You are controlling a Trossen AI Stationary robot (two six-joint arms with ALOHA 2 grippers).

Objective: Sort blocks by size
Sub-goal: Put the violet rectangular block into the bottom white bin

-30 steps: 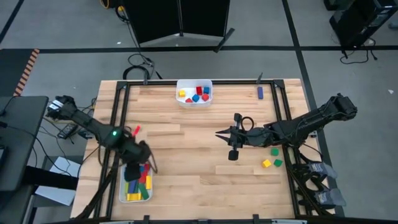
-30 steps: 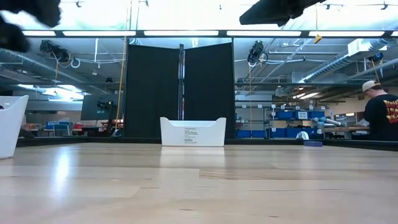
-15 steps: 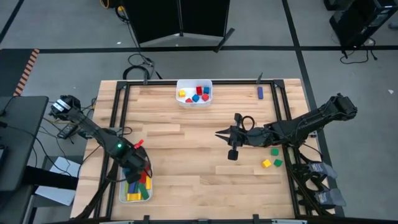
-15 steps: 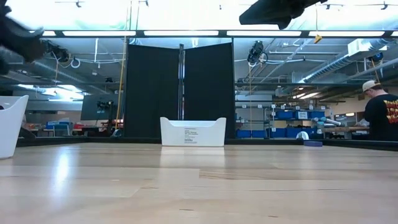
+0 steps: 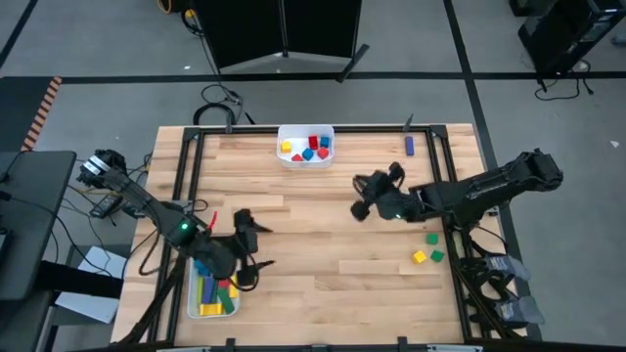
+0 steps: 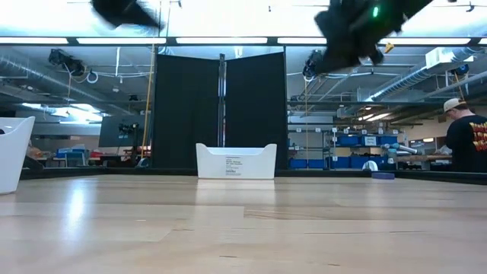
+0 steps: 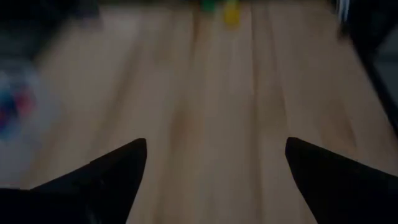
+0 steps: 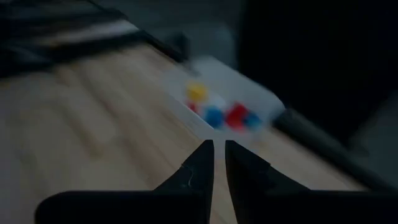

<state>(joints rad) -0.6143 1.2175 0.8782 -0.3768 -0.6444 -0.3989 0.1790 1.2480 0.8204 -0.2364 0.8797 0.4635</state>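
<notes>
Several blocks lie in the white tray (image 5: 305,156) at the table's far edge, which also shows blurred in the right wrist view (image 8: 219,115). More blocks fill the white tray (image 5: 196,305) at the near left. Two green blocks (image 5: 431,238) and a yellow block (image 5: 420,256) lie loose on the wood at the right. My left gripper (image 5: 252,241) hangs open just right of the near-left tray, nothing between its fingers (image 7: 118,168). My right gripper (image 5: 359,196) is shut and empty above mid-table, pointing toward the far tray (image 8: 219,155).
A small blue bar (image 5: 410,145) lies by the far right frame rail. Black rails (image 5: 191,166) run along the table's left and right sides. Bare wood stretches between the trays. A person (image 6: 466,133) stands in the room beyond.
My left gripper has opened over the near-left tray, then swung out toward the table's right and turned to face across the wood. My right gripper has moved a little toward the far edge and turned to point at the far tray, staying shut.
</notes>
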